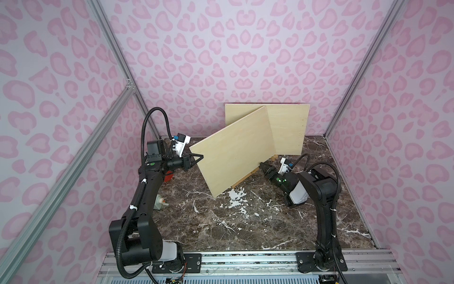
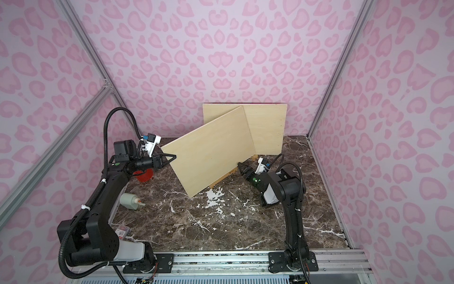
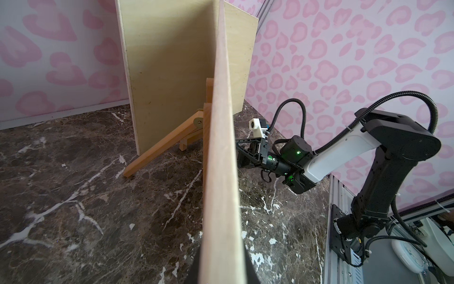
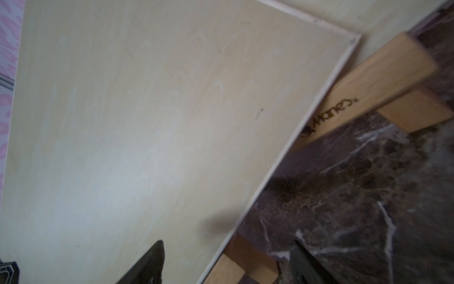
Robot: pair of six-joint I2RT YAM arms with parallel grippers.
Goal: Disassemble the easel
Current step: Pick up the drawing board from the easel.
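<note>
Left pincer (image 1: 199, 157): closed on the upper left corner of the front plywood board (image 1: 233, 152). In the left wrist view the board's thin edge runs straight out from between its jaws.

Right pincer (image 1: 262, 165): jaws apart and empty, low over the counter (image 1: 245, 221), just beside the board's bottom edge. In the right wrist view its fingertips (image 4: 153, 258) straddle that edge, with the easel's ledge showing beneath.

The wooden easel (image 1: 243, 179) stands mid-counter, mostly hidden behind the board it carries. Only its ledge shows in both top views. The ledge's long axis runs diagonally from near-centre to far-right, parallel to the board's lower edge. It lies directly ahead of the right pincer, the nearer of the two. The left pincer sits well above it, at the board's opposite end.

The easel faces the right arm's side and leans back away from it. Its hinged rear leg (image 3: 159, 150) slants down to the counter behind, its foot near a second board (image 1: 287, 127) propped against the back wall.

Judged step: freeing the front board from the ledge, which calls for a lift along the board's own plane.
</note>
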